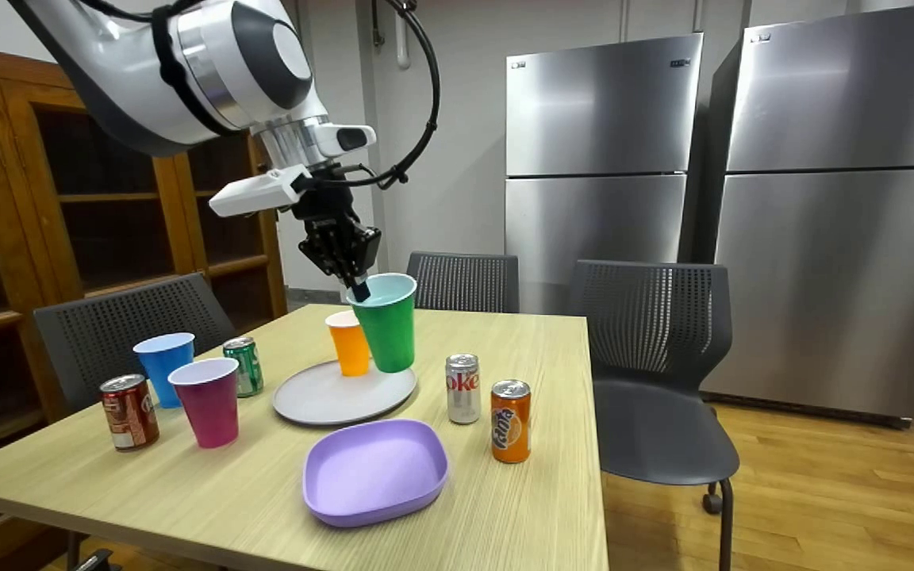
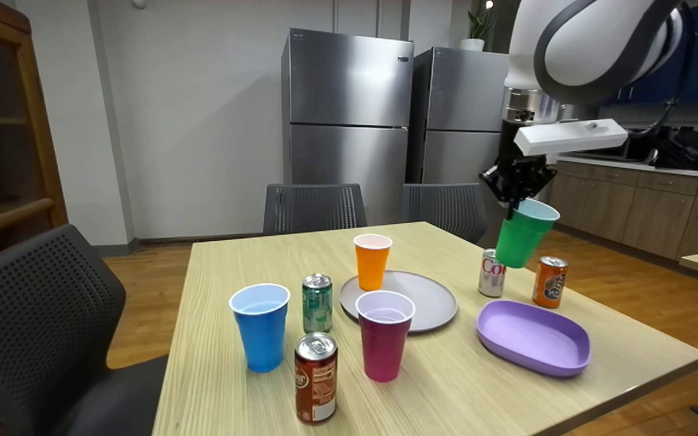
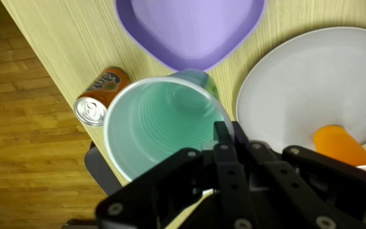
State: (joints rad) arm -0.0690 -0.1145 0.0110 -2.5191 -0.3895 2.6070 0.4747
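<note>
in an exterior view, a wooden cabinet point(image 1: 100, 194) with glass doors is standing along the left. a steel refrigerator point(image 1: 596, 230) is standing at the far side, with a second refrigerator point(image 1: 838, 262) standing to its right. a pale table point(image 1: 227, 500) is filling the near middle, and the white arm point(image 1: 215, 67) is hanging above it from the left. a dark chair point(image 1: 659, 333) is standing at the right, another chair point(image 1: 465, 277) at the far side and a third chair point(image 1: 128, 325) at the left.

a round gray plate point(image 1: 310, 400) is lying on the table, and a purple tray point(image 1: 378, 468) is lying nearer.

the black claw point(image 3: 230, 132) is pinching the rim of a green cup point(image 3: 167, 127), one fingertip sitting inside the wall and one outside. the cup is hanging above the table, leaning a little, its base showing clear of the top. an orange cup point(image 1: 348, 345) is standing on the plate. to the left, a blue cup point(image 1: 157, 369) is standing with a maroon cup point(image 1: 207, 404) nearer and to its right.

a brown can point(image 1: 129, 412) is standing left of the maroon cup, a green can point(image 1: 243, 365) is standing on its far side, a silver diet coke can point(image 1: 463, 388) is standing right of the plate, and an orange fanta can point(image 1: 510, 420) is standing nearer and farther right.
</note>
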